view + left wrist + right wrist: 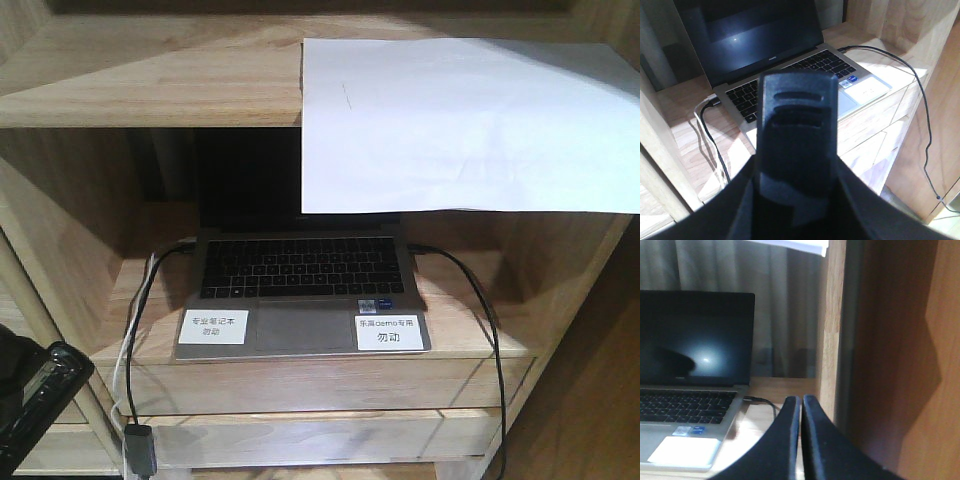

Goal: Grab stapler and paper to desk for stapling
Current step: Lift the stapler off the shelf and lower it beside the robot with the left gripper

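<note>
Light-wood shelving fills the front view. On its upper shelf [150,90] lies the paper [460,130], a plain white sheet, toward the right end. The near part of the sheet hangs over the shelf's front edge and hides the top of the opening below.

Under it, a wooden bench [470,335] carries an open grey laptop [300,265], set in the middle with its dark screen toward the back edge. Two small white labels with printed text sit on the palm rest, one at the left [213,326] and one at the right [388,331]. A black cable [480,300] leaves the laptop's right side, crosses the bench's front edge near the right corner and drops past two drawers [320,385]. A second dark cable [148,290] and a white cable [122,370] fall over the front edge near the left corner.

From the left wrist, the left gripper [797,100] shows the broad, ridged black stapler face-on, which hides much of the fingers, so how far it is open cannot be told. The gripper holds the stapler. It hangs before the bench's front edge, with the laptop beyond.

From the right wrist, the right gripper [801,400] has its two black fingers closed to a thin slit, with nothing between them. It points toward the bench's back right corner, beside the upright side panel [830,340].
</note>
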`<state>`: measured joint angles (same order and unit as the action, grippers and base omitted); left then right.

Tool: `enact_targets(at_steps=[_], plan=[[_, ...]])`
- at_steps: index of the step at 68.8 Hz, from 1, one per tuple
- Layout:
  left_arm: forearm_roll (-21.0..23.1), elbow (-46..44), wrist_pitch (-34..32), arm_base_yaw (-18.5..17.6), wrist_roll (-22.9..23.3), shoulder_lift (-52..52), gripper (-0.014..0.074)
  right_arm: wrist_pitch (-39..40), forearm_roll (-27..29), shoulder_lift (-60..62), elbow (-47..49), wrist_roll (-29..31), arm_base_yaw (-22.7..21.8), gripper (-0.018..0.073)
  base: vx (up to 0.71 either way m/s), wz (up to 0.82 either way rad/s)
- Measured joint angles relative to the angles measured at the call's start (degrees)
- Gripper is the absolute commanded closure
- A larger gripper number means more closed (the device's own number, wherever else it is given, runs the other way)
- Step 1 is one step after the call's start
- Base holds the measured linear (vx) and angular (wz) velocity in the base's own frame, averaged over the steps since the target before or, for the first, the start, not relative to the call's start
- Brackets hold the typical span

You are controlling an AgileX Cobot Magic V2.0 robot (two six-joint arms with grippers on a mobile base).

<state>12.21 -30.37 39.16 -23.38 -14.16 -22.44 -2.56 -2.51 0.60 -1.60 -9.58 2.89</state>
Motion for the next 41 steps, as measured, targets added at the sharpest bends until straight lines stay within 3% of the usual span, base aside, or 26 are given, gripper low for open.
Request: enact_targets(at_steps=[6,10,17,23,30,41], plan=[[0.0,0.0,0.0,0.0,0.0,0.0,0.0603,1.46,0.56,0.0,0.0,-14.86,0.0,0.0568,0.0,0.0],[0.0,0.0,0.0,0.0,0.0,0.0,0.0603,1.81,-0.44,0.0,0.0,-27.93,0.0,0.0568,0.0,0.0],[0.0,0.0,0.01,0.0,0.0,0.0,0.0603,1.39,-5.2,0.0,0.0,-48.88,0.0,0.0568,0.0,0.0],[0.0,0.0,0.06,0.0,0.0,0.0,0.0603,0.46,-9.66,0.0,0.0,-61.89,0.0,0.0561,0.0,0.0],[0.0,0.0,0.06,0.0,0.0,0.0,0.0603,0.73,-13.06,0.0,0.0,-70.97,0.0,0.0511,0.0,0.0],[0.0,0.0,0.13,0.0,0.0,0.0,0.0603,5.52,-14.65,-0.24,0.06,-72.73,0.0,0.0323,0.0,0.0]])
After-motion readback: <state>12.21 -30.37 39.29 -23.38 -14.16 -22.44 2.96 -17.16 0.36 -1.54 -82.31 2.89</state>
